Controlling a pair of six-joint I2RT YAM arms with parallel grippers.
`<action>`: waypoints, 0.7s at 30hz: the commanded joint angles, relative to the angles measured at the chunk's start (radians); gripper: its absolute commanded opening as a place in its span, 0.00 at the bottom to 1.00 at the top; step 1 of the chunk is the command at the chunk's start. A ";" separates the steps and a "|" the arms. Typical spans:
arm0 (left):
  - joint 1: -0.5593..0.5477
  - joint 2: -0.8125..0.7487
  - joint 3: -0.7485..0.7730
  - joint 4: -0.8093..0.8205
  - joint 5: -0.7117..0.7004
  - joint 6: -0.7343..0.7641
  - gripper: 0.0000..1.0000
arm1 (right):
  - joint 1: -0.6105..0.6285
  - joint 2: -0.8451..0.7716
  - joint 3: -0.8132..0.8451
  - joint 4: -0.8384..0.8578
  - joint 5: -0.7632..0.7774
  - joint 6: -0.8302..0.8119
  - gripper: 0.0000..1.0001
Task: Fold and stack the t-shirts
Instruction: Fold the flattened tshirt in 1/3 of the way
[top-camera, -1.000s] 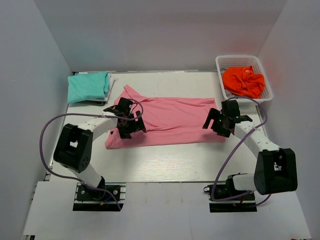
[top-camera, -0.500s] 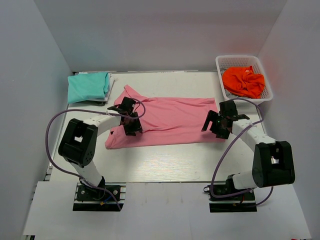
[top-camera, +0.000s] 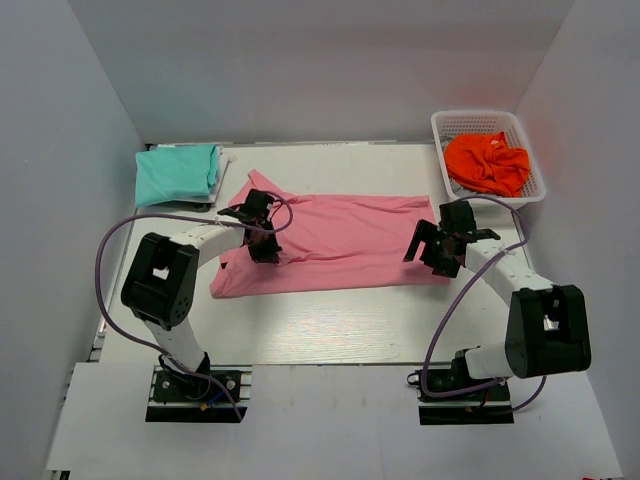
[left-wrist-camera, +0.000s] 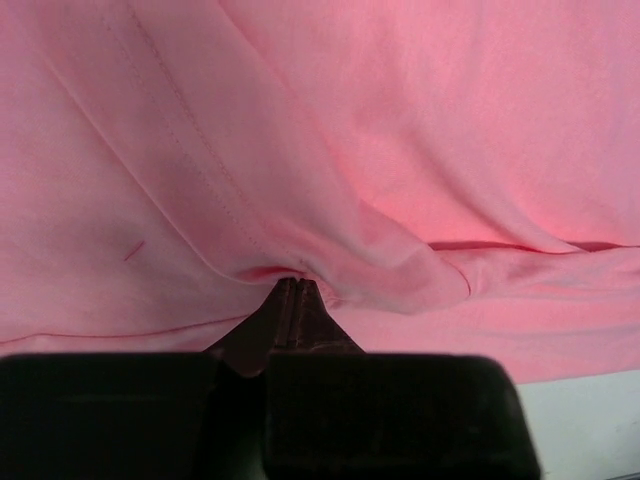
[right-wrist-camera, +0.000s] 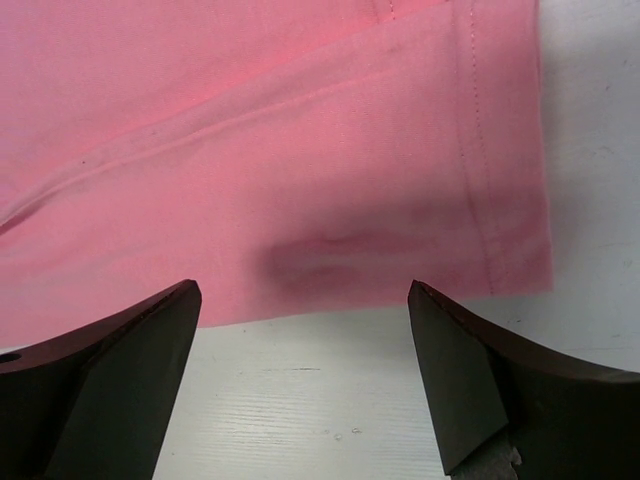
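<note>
Top view: the light pink cloth t-shirt (top-camera: 340, 238) lies spread flat across the middle of the white wooden table (top-camera: 330, 325), long side running left to right. Your left gripper (top-camera: 263, 243) is down on its left part. Your right gripper (top-camera: 432, 252) is at its right near corner. The folded teal cloth t-shirt (top-camera: 178, 172) sits at the far left corner, well apart from the pink one. A white plastic mesh basket (top-camera: 478, 120) at the far right holds a crumpled orange cloth (top-camera: 487, 163).

Left wrist view: your left gripper (left-wrist-camera: 292, 296) is pinched tight on a small ridge of the pink t-shirt (left-wrist-camera: 400, 140), and the fabric bunches and creases toward the fingertips. A bare strip of table (left-wrist-camera: 590, 420) shows at lower right.

Right wrist view: your right gripper (right-wrist-camera: 302, 296) stands wide apart and holds nothing, its black fingers (right-wrist-camera: 120, 370) on either side of the near edge of the pink t-shirt (right-wrist-camera: 300, 140), just beside the stitched hem corner. White table (right-wrist-camera: 330, 400) lies below. Can't tell whether the fingertips touch the table.
</note>
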 joint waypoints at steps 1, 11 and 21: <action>-0.005 -0.032 0.038 0.046 -0.027 0.042 0.00 | -0.001 -0.030 0.025 -0.012 0.013 -0.008 0.90; -0.005 0.031 0.191 0.098 -0.042 0.188 0.00 | -0.003 -0.036 0.021 -0.003 0.018 -0.015 0.90; -0.005 0.243 0.432 0.076 0.086 0.472 0.00 | -0.003 -0.006 0.016 0.020 0.004 -0.038 0.90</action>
